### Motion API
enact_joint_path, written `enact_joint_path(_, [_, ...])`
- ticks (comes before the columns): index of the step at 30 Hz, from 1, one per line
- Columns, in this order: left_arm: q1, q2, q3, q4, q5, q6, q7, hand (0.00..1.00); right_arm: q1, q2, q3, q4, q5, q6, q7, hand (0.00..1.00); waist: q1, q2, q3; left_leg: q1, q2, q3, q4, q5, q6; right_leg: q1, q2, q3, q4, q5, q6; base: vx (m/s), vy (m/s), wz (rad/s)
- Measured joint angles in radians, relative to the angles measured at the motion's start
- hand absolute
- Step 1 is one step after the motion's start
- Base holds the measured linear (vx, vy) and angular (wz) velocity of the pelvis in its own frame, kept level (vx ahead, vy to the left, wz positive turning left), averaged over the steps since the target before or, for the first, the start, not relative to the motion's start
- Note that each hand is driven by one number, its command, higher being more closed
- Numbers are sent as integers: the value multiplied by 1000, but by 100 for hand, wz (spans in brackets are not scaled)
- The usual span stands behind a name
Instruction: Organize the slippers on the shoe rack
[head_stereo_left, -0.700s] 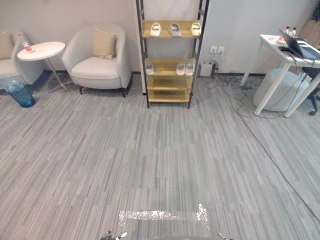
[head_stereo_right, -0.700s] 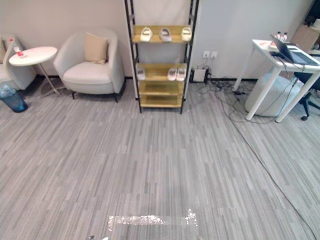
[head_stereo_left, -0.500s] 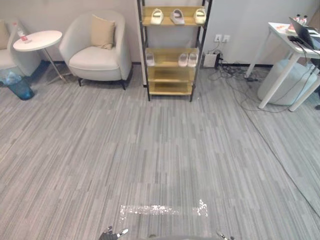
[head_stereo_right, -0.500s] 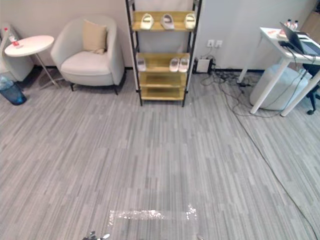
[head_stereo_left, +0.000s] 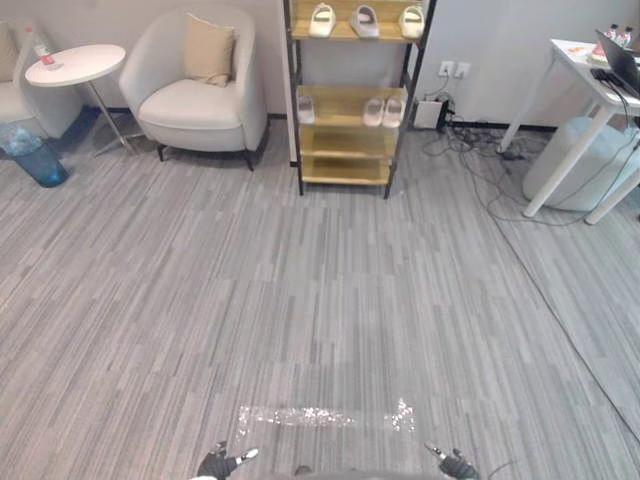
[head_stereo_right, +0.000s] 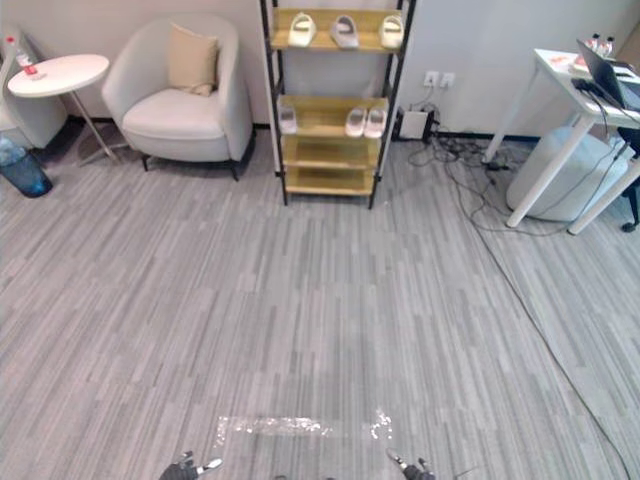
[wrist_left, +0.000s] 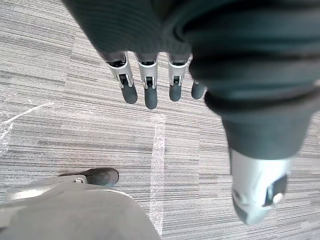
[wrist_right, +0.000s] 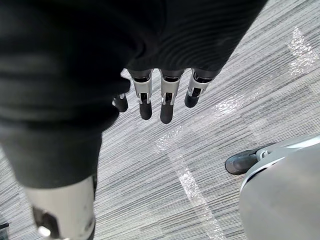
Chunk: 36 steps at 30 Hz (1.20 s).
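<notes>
Slippers (head_stereo_left: 365, 20) first: counting six, all parked on the shoe rack (head_stereo_left: 345, 172) against the far wall. Three spaced out in a row on the higher shelf. Three more one shelf down: a lone slipper (head_stereo_left: 306, 110) tight against the left post, then a pair (head_stereo_left: 383, 112) side by side near the right post, bare wood between them. Two more shelves under that.

Around the rack: one armchair (head_stereo_left: 200, 105) with one cushion (head_stereo_left: 208, 50) just to its left, one small round counter (head_stereo_left: 70, 65) further left carrying a bottle (head_stereo_left: 45, 55), one blue bin (head_stereo_left: 38, 165) on the floor beside that. Over on the right, one white counter (head_stereo_left: 592, 80) with a laptop (head_stereo_right: 612, 78) on it, one big pale pouf (head_stereo_left: 580, 165) tucked underneath, plus a tangle of cables (head_stereo_left: 480, 160) sprawling across the floor from the wall toward that side.

Loads of room otherwise: wide grey striped floor (head_stereo_left: 300, 280) running from the rack to the near edge, crossed close in by one shiny strip of tape (head_stereo_left: 320, 416).

Left hand (head_stereo_left: 222, 464) and right hand (head_stereo_left: 456, 465) just peeking in at the bottom edge, well apart, one past each end of the tape. Going by the wrist views, both relaxed: fingers (wrist_left: 150, 97) of the left hanging straight and a little spread above the floor, same story with the right one's fingers (wrist_right: 166, 112), wrapped round nothing.
</notes>
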Motion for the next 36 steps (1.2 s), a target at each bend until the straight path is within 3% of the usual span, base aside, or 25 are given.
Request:
enact_joint_path(10, [-14,10,-21,6,0,0,0,0,-14,5,1,1,0,0,0,0,-2,-9,12,0,-2,-23,-18,12,0,2,-1,-23,-13,0,-1,-13,-10,6])
enact_joint_path(12, [-33,15,-19,5,0,1,0,0,-34,7,1,0,1,-2,0,0,-2,-16,37,-31,-1,-22,49,-19,-21,-3,-6,-25,17,-14,-4,-19,-16,4])
enact_joint_path(14, [-47,16,-3,-1,-2,1,1,0,-43,20,1,-8,7,-5,2,0,-1,-20,63,-101,9,-13,229,-105,-31,-13,-7,-25,65,-45,-27,-53,-33,1])
enact_joint_path(15, [-44,13,22,-23,-3,2,2,0,-40,35,2,-35,11,-5,2,0,1,-23,75,-163,23,20,380,-145,-53,-25,-8,-22,102,-77,-40,-82,-34,-3])
enact_joint_path(17, [-42,11,48,-52,-6,3,3,0,-37,39,3,-49,12,-7,2,0,2,-30,81,-238,39,54,551,-157,-52,-30,-15,-18,136,-104,-51,-46,-20,-7])
enact_joint_path(18, [-39,2,74,-67,-14,3,4,0,-37,43,6,-66,14,-6,1,0,10,-25,91,-319,95,111,733,-195,-23,-25,-14,-13,172,-128,-55,32,-9,-10])
enact_joint_path(20, [-38,-6,79,-80,-23,4,8,0,-31,43,8,-85,15,-6,-3,0,21,-14,97,-387,177,156,814,-220,-36,1,-24,2,197,-164,-47,111,51,-6])
enact_joint_path(22, [-38,-8,81,-93,-27,4,11,0,-35,42,13,-84,15,-4,-9,0,29,-10,97,-434,186,164,720,-212,-39,4,-47,10,194,-180,-33,193,149,-4])
enact_joint_path(24, [-41,-19,87,-92,-33,4,25,0,-45,35,13,-78,15,-2,-15,0,43,-5,93,-452,140,144,454,-126,-68,-6,-83,25,178,-196,-6,277,227,-15])
enact_joint_path(25, [-41,-22,86,-90,-33,4,25,0,-45,31,13,-77,13,-3,-16,0,45,0,90,-449,130,124,409,-110,-66,-9,-85,32,174,-199,0,345,288,-41])
enact_joint_path(26, [-39,-27,91,-79,-33,4,25,0,-55,26,14,-63,10,-1,-18,0,58,3,84,-454,100,74,373,-23,-37,-13,-101,61,179,-224,25,238,201,-39])
enact_joint_path(27, [-36,-26,96,-78,-33,4,25,0,-58,28,14,-62,10,1,-18,0,59,5,79,-454,93,74,379,-19,-30,-12,-108,65,180,-230,28,578,354,-80])
enact_joint_path(28, [-12,-18,143,-82,-34,4,27,0,-56,58,18,-66,7,5,-17,0,70,-48,57,-457,71,135,426,-79,-14,-23,-158,95,229,-251,41,511,256,-66])
enact_joint_path(29, [-11,-18,152,-83,-34,5,28,0,-56,65,20,-74,3,6,-16,0,76,-55,52,-453,68,148,431,-94,-7,-42,-166,101,267,-255,46,700,355,-95])
enact_joint_path(30, [-13,-18,155,-82,-33,6,29,0,-58,77,33,-94,-2,5,-15,0,89,-61,48,-418,63,179,439,-130,7,-109,-190,111,436,-251,69,482,237,-62])
enact_joint_path(31, [-13,-15,147,-82,-32,6,30,0,-56,78,44,-111,-2,5,-12,0,87,-60,48,-364,54,190,436,-157,19,-169,-206,111,624,-214,127,475,234,-51])
enact_joint_path(32, [-13,-14,141,-83,-32,7,30,0,-55,79,45,-116,-3,5,-12,0,87,-60,49,-341,52,194,432,-164,22,-191,-211,112,704,-195,149,577,215,-13])
enact_joint_path(33, [-23,-12,132,-83,-31,7,30,0,-55,78,45,-120,-11,4,-10,0,81,-58,49,-249,40,192,402,-188,25,-257,-226,94,939,-169,169,387,121,0])
enact_joint_path(35, [-37,-15,122,-83,-32,8,30,0,-56,76,45,-131,-23,3,-9,0,78,-45,55,-174,38,185,358,-194,25,-306,-235,39,1032,-180,148,412,86,6])
enact_joint_path(36, [-61,-21,109,-83,-34,8,35,0,-62,74,45,-149,-39,2,-9,0,76,-34,59,-91,44,175,292,-192,22,-356,-247,-42,1041,-203,111,443,66,9])
